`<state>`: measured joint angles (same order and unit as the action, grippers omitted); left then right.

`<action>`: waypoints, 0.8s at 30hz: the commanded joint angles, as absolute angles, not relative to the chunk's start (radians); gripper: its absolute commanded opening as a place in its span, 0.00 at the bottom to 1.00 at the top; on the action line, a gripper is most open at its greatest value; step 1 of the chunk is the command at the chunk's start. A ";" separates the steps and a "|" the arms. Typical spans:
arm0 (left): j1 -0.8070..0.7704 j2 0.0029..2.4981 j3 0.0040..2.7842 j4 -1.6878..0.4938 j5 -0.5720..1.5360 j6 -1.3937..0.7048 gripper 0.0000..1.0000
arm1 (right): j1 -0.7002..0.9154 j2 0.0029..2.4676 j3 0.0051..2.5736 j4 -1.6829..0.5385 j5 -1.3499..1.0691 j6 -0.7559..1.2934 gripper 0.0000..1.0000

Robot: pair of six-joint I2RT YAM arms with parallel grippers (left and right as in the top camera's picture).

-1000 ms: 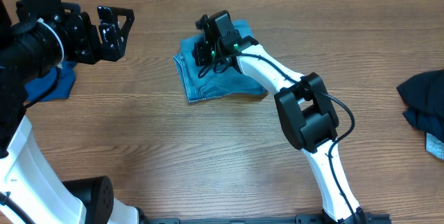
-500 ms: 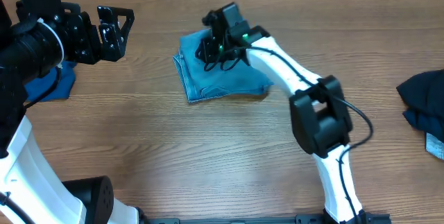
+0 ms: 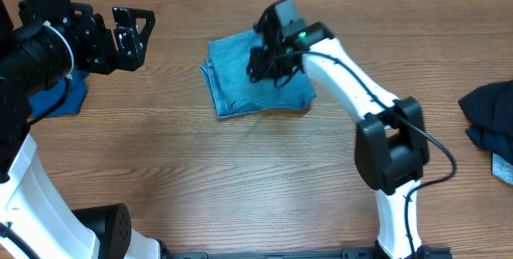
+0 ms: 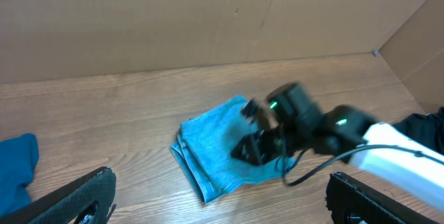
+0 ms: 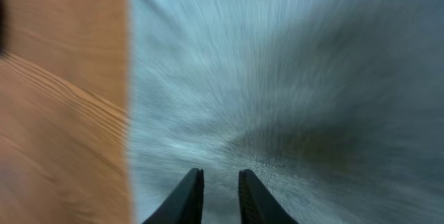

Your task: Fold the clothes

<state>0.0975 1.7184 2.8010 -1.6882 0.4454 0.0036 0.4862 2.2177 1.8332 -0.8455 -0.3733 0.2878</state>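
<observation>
Denim directly beneath my right pincer, the folded pale-blue jeans, looks thick yet limp: heavier than a shirt, not slippery, not fragile. I judge the stacked edge the best hold, pinching every layer together. My jaws stand only a crack apart with nothing between them, released; whether the tips brush the cloth, blur hides. Just left of the tips the wooden table begins. Well beyond, my left pincer gapes wide and empty.

The right end effector has moved rightward over the folded jeans, its arm swinging along.
</observation>
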 commanded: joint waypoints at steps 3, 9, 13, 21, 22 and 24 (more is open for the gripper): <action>0.095 1.723 2.797 -1.689 0.461 0.015 1.00 | 0.551 2.283 1.777 -0.840 -0.360 0.287 0.20; 0.095 1.723 2.797 -1.689 0.461 0.016 1.00 | 0.562 2.294 1.777 -0.844 -0.339 0.288 0.24; 0.095 1.723 2.797 -1.689 0.461 0.015 1.00 | 0.539 2.262 1.802 -0.874 -0.303 0.228 0.29; 0.095 1.723 2.797 -1.689 0.461 0.015 1.00 | 0.434 2.013 1.969 -0.991 -0.303 0.182 0.70; 0.095 1.722 2.797 -1.689 0.461 0.015 1.00 | 0.416 1.981 1.983 -1.003 -0.303 0.182 0.77; 0.095 1.723 2.797 -1.689 0.461 0.015 1.00 | 0.371 1.911 2.002 -1.029 -0.303 0.181 0.83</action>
<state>0.0975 1.7184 2.8010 -1.6878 0.4458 0.0036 0.4412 2.0991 1.9198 -1.0084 -0.3141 0.1928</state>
